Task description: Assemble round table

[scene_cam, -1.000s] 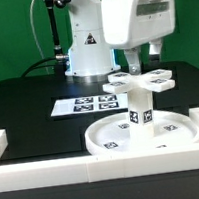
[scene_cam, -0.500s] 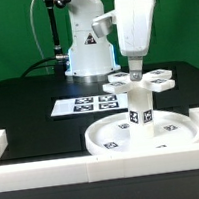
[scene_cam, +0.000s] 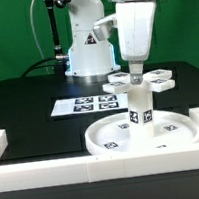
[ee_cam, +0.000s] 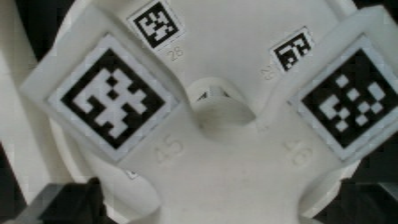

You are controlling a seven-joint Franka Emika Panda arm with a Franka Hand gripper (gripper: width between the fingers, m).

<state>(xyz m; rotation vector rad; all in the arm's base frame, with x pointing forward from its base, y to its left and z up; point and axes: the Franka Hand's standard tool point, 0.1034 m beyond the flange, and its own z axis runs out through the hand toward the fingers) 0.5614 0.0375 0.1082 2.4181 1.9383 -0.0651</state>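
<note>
Black tabletop [scene_cam: 27, 101] under green backdrop, fenced in front by long white border bars [scene_cam: 106, 165]. Just behind those, round disc [scene_cam: 142, 135] lying flat, short leg [scene_cam: 139, 111] upright at its centre, cross-shaped foot [scene_cam: 138, 80] on top. Behind, marker board [scene_cam: 86, 105], then arm base. Gripper [scene_cam: 135, 71] directly above foot hub; jaws open. Seen only from wrist view: foot's tagged arms [ee_cam: 116, 98] up close, hub between them.

Arm upright, wrist pointing straight down — gripper [scene_cam: 135, 71] low
</note>
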